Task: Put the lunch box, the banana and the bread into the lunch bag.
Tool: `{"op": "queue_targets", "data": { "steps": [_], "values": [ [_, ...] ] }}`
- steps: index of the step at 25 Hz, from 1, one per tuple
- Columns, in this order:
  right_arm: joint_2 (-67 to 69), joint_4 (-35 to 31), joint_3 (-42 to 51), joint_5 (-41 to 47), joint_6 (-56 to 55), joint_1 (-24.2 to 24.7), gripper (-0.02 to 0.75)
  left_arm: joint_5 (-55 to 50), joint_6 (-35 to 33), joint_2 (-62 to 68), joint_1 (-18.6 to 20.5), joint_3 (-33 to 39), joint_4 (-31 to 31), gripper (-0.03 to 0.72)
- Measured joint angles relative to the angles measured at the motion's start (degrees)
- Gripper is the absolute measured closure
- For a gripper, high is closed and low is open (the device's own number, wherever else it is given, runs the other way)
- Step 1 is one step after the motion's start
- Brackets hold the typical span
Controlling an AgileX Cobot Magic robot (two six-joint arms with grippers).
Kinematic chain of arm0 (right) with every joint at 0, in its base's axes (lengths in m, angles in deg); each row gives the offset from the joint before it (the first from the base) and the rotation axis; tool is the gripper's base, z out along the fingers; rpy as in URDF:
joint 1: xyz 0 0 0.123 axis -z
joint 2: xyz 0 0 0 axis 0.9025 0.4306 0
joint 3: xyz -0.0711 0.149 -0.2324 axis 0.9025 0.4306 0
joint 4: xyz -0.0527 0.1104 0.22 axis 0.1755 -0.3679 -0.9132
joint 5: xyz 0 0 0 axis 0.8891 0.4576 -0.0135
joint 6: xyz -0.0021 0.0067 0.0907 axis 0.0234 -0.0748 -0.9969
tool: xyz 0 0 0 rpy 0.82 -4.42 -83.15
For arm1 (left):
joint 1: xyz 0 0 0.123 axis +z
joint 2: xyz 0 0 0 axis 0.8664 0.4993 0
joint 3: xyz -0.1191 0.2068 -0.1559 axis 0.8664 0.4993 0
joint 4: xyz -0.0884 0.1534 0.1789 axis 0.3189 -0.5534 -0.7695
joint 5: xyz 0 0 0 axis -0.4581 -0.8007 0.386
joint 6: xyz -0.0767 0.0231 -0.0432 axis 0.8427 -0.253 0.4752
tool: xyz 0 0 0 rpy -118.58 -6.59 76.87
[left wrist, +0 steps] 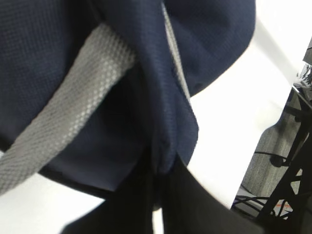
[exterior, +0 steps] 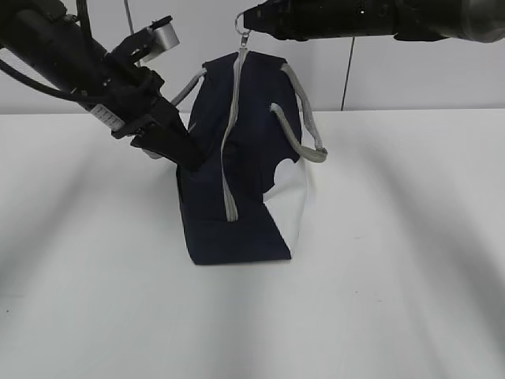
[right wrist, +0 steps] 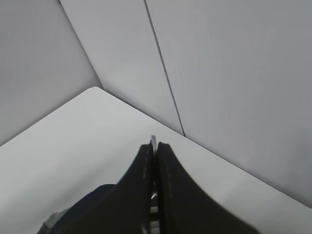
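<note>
A plain white, matte, flat bench (exterior: 410, 260) fills the lower scene. Behind it stands a pale grey panelled wall (exterior: 426, 75) with a thin dark vertical seam (exterior: 346, 75). In the left wrist view, black cables and dark frame legs (left wrist: 287, 180) sit beyond the bench edge.

Two matte black robot arms, each ending in a narrow black hand.

The left arm (exterior: 71, 59) is black and chunky, with a black cable looping beside it, a small white label strip on its wrist and a silver-grey camera block on top; the right arm (exterior: 371, 20) is a glossy black tube; the right hand (right wrist: 155, 195) has long, tapered black fingers.
</note>
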Motion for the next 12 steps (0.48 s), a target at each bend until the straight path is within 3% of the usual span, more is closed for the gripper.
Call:
{"op": "queue_targets", "data": {
  "steps": [12],
  "values": [
    [2.84, 0.11, -0.43, 0.48, -3.14, 0.00, 0.754, -0.75, 0.00, 0.00, -0.13, 0.00, -3.53, 0.680]
  ]
}}
